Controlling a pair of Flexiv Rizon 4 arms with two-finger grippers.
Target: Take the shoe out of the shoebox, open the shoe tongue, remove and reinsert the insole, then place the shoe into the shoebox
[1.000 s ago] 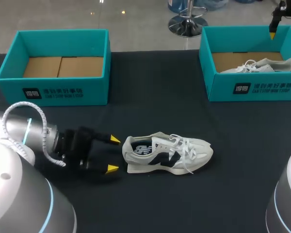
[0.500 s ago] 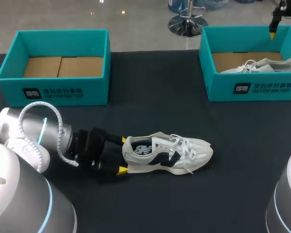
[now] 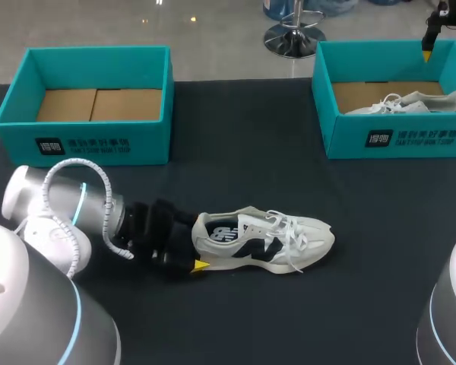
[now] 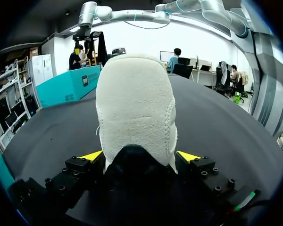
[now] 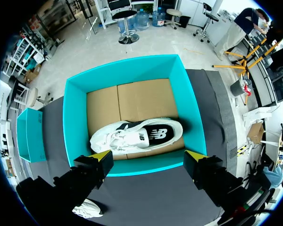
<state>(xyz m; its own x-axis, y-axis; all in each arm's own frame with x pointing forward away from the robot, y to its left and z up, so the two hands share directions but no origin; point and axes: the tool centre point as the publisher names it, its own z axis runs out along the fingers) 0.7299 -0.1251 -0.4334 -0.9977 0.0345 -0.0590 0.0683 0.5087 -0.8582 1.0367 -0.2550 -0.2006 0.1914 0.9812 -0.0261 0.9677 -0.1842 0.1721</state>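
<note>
The shoe [image 3: 262, 239] is standing on its sole on the desk [image 3: 235, 137], well apart from the left shoebox [image 3: 91, 144] and the right shoebox [image 3: 395, 141], with the left gripper [image 4: 140, 157] spread wide and flanking its heel. It is probably handling as light and soft-sided, so the firmer heel is looking like the best hold. The bare desk around it is offering ample room for turning it.

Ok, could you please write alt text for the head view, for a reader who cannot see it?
The left gripper sits at the heel of a white shoe standing on a dark table. Behind it are two teal boxes: the left shoebox empty, the right shoebox holding a second shoe.
</note>
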